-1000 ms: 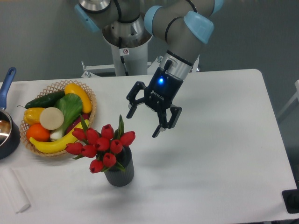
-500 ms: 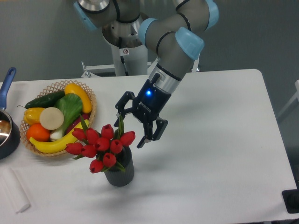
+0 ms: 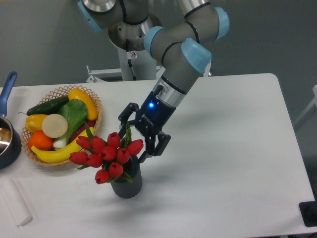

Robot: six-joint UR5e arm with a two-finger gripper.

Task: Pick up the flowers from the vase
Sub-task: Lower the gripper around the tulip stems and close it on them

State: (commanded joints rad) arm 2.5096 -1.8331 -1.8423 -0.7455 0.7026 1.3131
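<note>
We are holding our gripper (image 3: pixel 134 140) just behind the flowers (image 3: pixel 106 154), its two dark fingers (image 3: pixel 154 146) spread apart with nothing between them. The left finger is sitting near the green leaf rising from the bunch, the right one just beside the rightmost red bud; we cannot tell whether either is touching. The flowers are standing in the vase (image 3: pixel 127 184), which is sitting upright on the white table (image 3: pixel 233 163) near its front edge. To the left, a wicker basket (image 3: pixel 97 106) is holding fruit and vegetables, and a dark pot with a blue handle (image 3: pixel 8 85) is showing at the table's left edge.
</note>
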